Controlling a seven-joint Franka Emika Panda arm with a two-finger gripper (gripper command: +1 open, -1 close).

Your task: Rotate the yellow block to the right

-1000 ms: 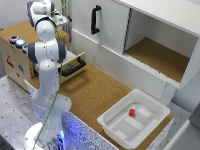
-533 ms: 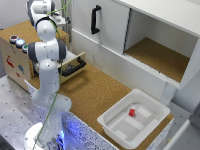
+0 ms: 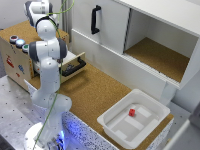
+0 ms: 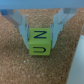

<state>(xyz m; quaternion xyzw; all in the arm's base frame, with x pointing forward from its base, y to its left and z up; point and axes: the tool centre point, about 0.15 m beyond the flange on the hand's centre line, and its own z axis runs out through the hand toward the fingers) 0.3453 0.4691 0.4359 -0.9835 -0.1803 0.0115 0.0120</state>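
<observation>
The yellow block (image 4: pixel 40 43) shows only in the wrist view. It is a lime-yellow cube with dark letters on its faces, resting on the brown cork surface (image 4: pixel 65 60). My gripper (image 4: pixel 40 39) straddles it, one pale finger against each side, and looks shut on it. In the exterior view the arm (image 3: pixel 47 50) reaches back over the wooden box at that view's left. There the arm's own links hide both the gripper and the block.
A white tray (image 3: pixel 150 106) holding a small red cube (image 3: pixel 132 112) sits toward the exterior view's right. An open drawer (image 3: pixel 73 67) juts out beside the arm. Behind stands a white cabinet with a black handle (image 3: pixel 95 20) and an open compartment (image 3: pixel 160 55). Coloured buttons (image 3: pixel 18 42) top the wooden box.
</observation>
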